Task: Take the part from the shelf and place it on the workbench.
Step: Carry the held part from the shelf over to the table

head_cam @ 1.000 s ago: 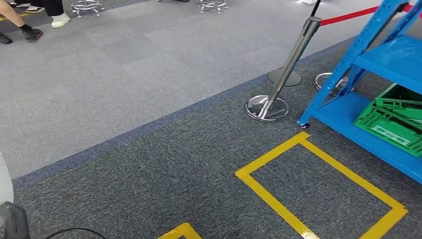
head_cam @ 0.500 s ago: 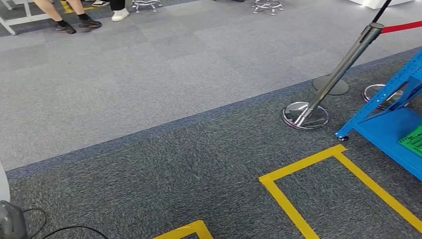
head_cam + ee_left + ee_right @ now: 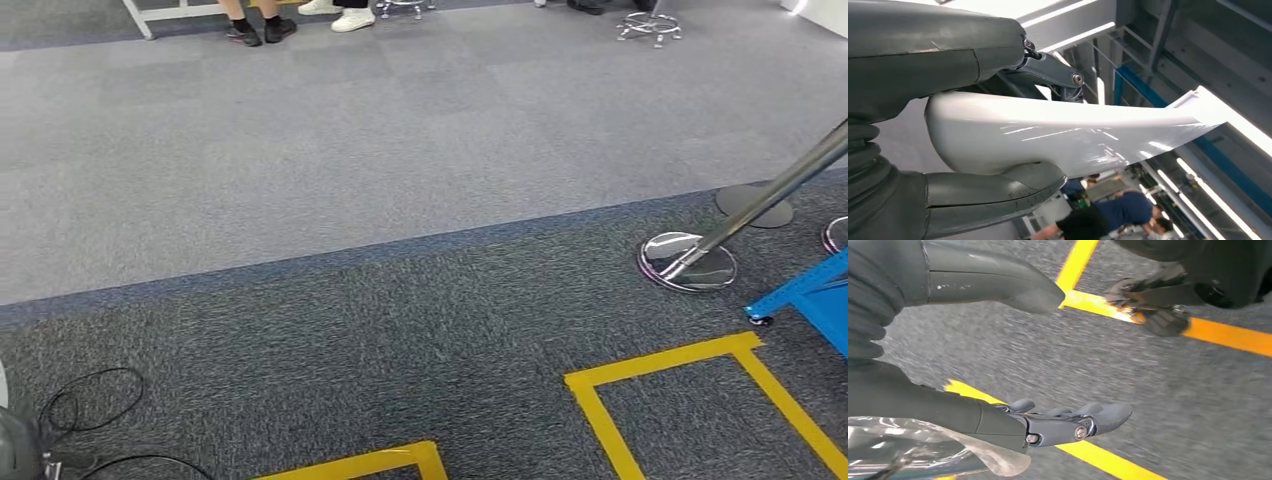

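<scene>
Camera swing away from the blue shelf [image 3: 800, 300] — now only a corner at three o'clock — suggests the carry to the workbench is under way, the left hand [image 3: 993, 130] clamping the white part [image 3: 1073, 135] while the right hand [image 3: 1013, 355] hangs empty, fingers apart.

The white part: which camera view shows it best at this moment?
The left wrist view: the white part lies large and sharp in the left hand, gripped between thumb and fingers. In the right wrist view a glossy pale piece sits at one edge; whether it is the part, I cannot tell.
</scene>
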